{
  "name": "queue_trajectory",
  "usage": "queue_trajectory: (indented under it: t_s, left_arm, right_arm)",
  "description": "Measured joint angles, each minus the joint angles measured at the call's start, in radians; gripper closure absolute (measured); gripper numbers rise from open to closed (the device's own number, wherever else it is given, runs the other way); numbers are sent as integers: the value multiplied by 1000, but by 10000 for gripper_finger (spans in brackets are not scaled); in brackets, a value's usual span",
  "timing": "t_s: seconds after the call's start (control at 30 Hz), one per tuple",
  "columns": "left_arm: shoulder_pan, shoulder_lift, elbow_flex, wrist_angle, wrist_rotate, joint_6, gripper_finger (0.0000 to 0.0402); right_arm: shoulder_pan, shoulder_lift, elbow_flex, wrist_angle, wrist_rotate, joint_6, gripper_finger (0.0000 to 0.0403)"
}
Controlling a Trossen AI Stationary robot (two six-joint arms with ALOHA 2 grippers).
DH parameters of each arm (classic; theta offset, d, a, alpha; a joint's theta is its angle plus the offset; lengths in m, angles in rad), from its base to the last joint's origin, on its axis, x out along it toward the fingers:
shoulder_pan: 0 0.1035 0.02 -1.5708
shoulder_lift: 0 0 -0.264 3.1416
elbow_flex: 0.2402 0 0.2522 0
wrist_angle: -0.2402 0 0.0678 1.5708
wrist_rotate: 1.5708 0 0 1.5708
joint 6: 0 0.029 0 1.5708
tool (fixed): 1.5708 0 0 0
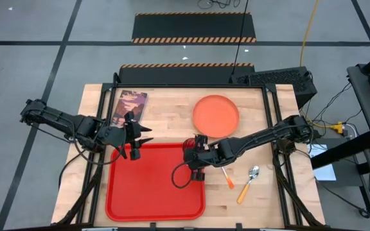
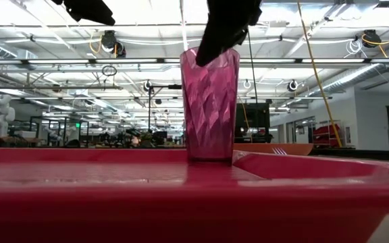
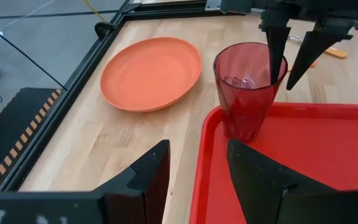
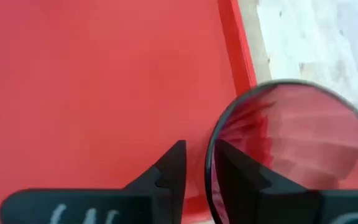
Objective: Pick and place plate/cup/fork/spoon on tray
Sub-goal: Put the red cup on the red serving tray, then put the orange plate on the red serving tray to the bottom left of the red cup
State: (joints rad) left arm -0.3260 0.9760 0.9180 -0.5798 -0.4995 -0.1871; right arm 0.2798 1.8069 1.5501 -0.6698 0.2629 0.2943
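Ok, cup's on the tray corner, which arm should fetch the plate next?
Probably the right: its gripper is at the cup, with the plate just beyond it. The left gripper hovers over the tray's far edge.

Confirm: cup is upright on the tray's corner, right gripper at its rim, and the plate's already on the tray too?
Not the plate. The plate sits on the bare table beyond the tray, as the high view shows. The cup does stand upright at the tray's corner with the right gripper at its rim.

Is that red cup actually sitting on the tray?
Touching. In the low view the cup stands upright, base on the tray floor, no gap.
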Motion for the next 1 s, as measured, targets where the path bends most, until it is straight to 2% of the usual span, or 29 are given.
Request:
queue_trajectory:
  t_s: [0.4,0.73,0.83,1.0]
  left_arm:
    - [0,0,0,0,0,0,238]
    - [0,0,0,0,0,36,238]
    - [0,0,0,0,0,57,238]
    - [0,0,0,0,0,77,238]
  right_arm:
    - [-5,-130,0,30,113,-89,255]
    - [20,-296,-3,-51,327,-139,243]
    - [23,-331,-51,-107,388,-91,243]
    - [-1,-393,-244,-91,443,-18,243]
